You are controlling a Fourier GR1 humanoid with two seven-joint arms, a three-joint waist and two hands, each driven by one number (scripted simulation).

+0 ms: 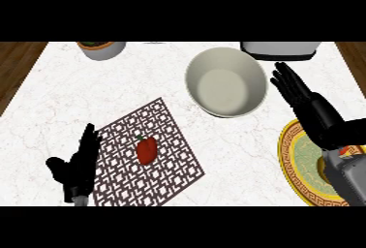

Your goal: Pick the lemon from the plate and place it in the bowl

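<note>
Two open hands, left hand (77, 164) and right hand (309, 109), frame your white marble surface (57, 97): smooth cream bowl (227, 82), latticed mat (154, 155), gold-rimmed plate (297, 162).

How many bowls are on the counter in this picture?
1. The cream bowl stands at the counter's upper middle, left of the right hand. Two other vessels at the top edge are cut off, so their kind is unclear.

black left hand (73, 169) and black right hand (309, 107), each on a grey boxy forearm (349, 175).

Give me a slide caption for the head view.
Right hand open above the plate, beside the empty bowl; lemon hidden.
</note>
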